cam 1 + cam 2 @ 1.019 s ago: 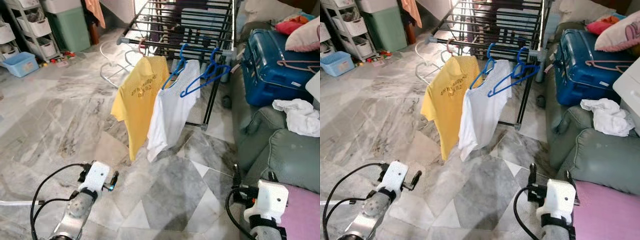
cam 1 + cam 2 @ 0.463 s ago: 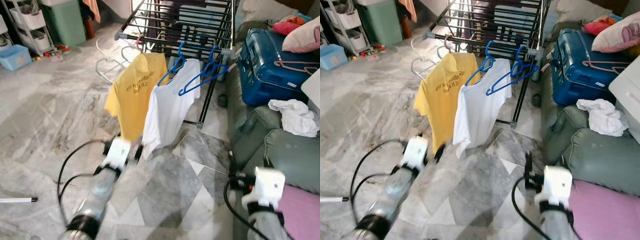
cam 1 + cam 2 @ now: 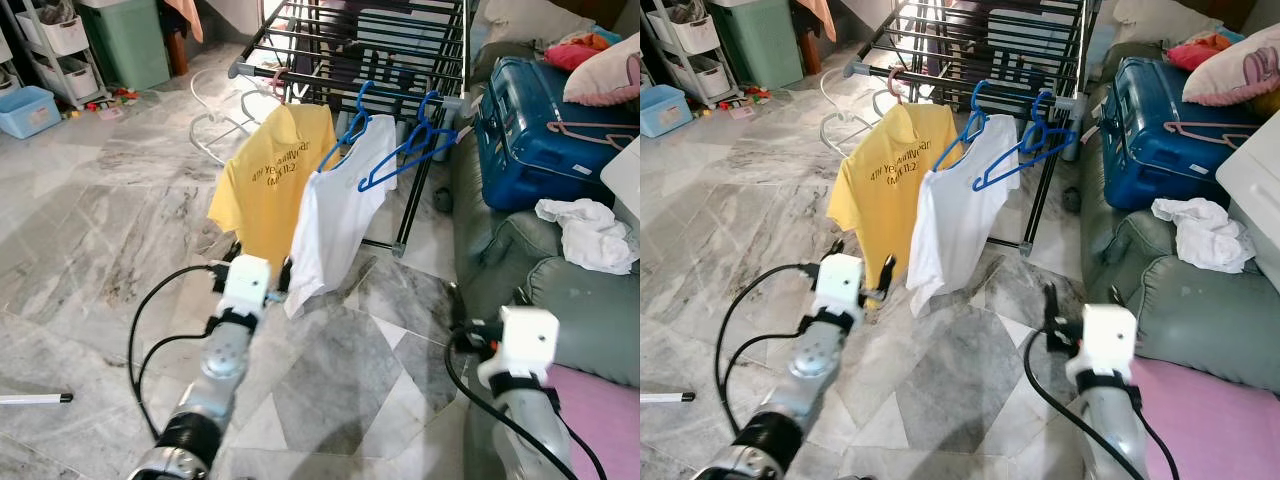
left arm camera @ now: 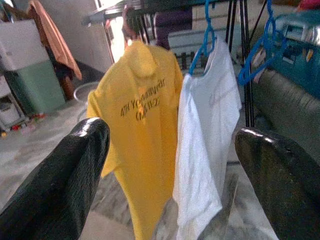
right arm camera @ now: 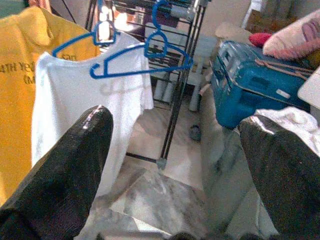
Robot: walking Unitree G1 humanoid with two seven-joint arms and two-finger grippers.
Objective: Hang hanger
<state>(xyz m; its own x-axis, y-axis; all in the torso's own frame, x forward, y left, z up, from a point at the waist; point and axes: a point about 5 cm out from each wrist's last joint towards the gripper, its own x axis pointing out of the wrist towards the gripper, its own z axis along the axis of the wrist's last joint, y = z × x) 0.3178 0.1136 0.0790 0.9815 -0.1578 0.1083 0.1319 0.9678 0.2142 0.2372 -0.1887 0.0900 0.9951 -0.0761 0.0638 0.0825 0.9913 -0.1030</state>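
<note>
Your drying rack (image 3: 400,60) is the landmark here. An empty blue hanger (image 3: 408,150) is hooked on the rack's front rail, right next to the white shirt (image 3: 335,215), which is on its own blue hanger. A yellow shirt (image 3: 265,185) hangs just left of that, same rail. Your left gripper (image 3: 857,262) is up in front of the rack, just in front of the yellow shirt's lower part, fingers spread wide w/ nothing in them. Right gripper (image 3: 1077,297) is low, off the rack's right end by the couch (image 3: 580,300), also wide open & empty. Blue suitcase (image 3: 545,125) sits right of the rack.
</note>
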